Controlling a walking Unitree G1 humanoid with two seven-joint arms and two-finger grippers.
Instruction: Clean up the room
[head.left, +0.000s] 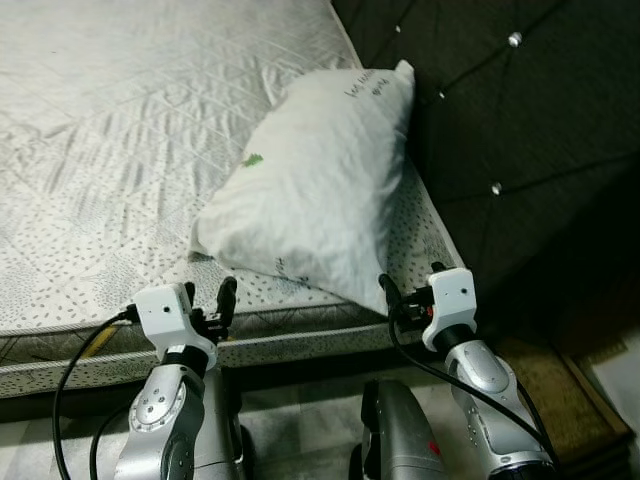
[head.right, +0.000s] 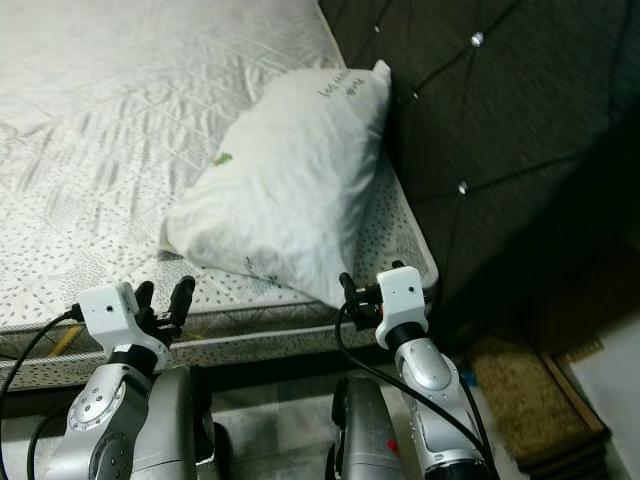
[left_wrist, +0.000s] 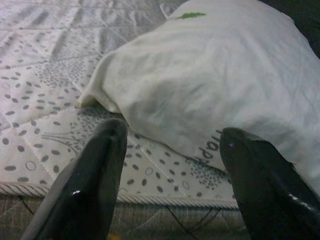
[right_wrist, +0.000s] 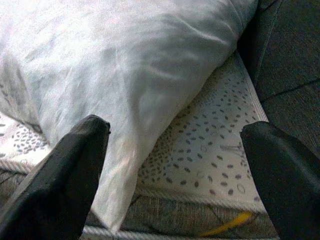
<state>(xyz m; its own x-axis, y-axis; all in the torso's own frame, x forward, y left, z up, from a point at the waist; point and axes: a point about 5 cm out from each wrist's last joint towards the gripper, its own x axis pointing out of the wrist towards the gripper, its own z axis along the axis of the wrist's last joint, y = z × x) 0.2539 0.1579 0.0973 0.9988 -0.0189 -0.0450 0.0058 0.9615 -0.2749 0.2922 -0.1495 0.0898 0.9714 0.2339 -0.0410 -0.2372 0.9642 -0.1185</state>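
White pillow (head.left: 315, 180) on the near corner of the mattress (head.left: 110, 150), lying at a slant, far corner leaning against the dark tufted headboard (head.left: 520, 120), near corner pointing over the mattress edge toward the robot. Small green mark on the cover, some dark lettering near two corners, too small to read. Probably left askew rather than set square along the headboard, hence a likely thing to straighten in tidying the room.

Left gripper (head.left: 210, 305) raised just off the mattress edge, below the pillow's left corner, not touching; fingers apart, as seen in the left wrist view (left_wrist: 87, 185), with the pillow's lower side framed between them. Right gripper (head.left: 395, 300) held close under the pillow's near corner, just beside or barely touching it, hard to say which; fingers (right_wrist: 55, 180) wide apart in the right wrist view, pillow cover and dotted mattress top between them. Both arms up and spread to either side of the pillow, apparently to take it from two sides.

Piped mattress edge and a bit of yellow below it in the right wrist view, unclear what. Floor beside the bed pale grey tile; a brownish mat (head.left: 545, 390) partly cut off by the right arm. Far side of the mattress out of frame.
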